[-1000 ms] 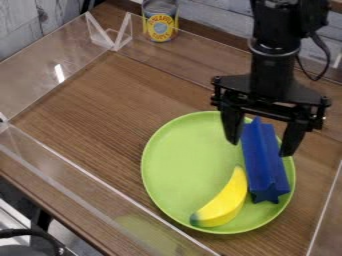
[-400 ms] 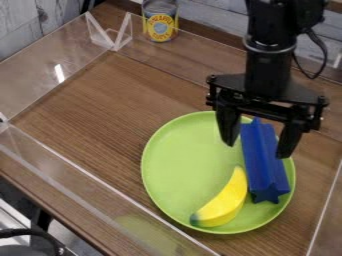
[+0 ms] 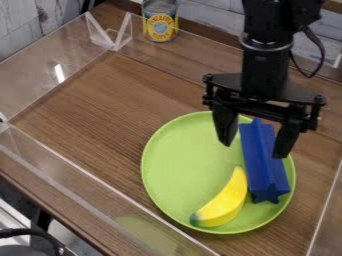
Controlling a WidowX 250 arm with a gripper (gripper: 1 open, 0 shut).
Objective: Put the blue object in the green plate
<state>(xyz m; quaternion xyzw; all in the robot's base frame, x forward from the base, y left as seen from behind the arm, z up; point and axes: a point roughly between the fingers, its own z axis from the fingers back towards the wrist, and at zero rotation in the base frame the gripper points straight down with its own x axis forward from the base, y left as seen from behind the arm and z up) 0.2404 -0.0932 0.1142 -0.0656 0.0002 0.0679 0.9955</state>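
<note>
The gripper [image 3: 257,140] has lifted slightly, fingers spread wide and empty, leaving the blue object [image 3: 263,161] lying below and between them in the green plate [image 3: 174,165] (beside a banana [image 3: 223,199]), so the placing looks done.

The robot arm [image 3: 271,40] is black all over, built from stacked cylindrical segments with a matte finish. A dark cable loops off its right side near the top. At its lower end sits a wide black crossbar that carries the gripper [image 3: 258,135], whose two long, thin black fingers [image 3: 225,131] hang from angular, bracket-like mounts. No markings or labels are legible.
</note>
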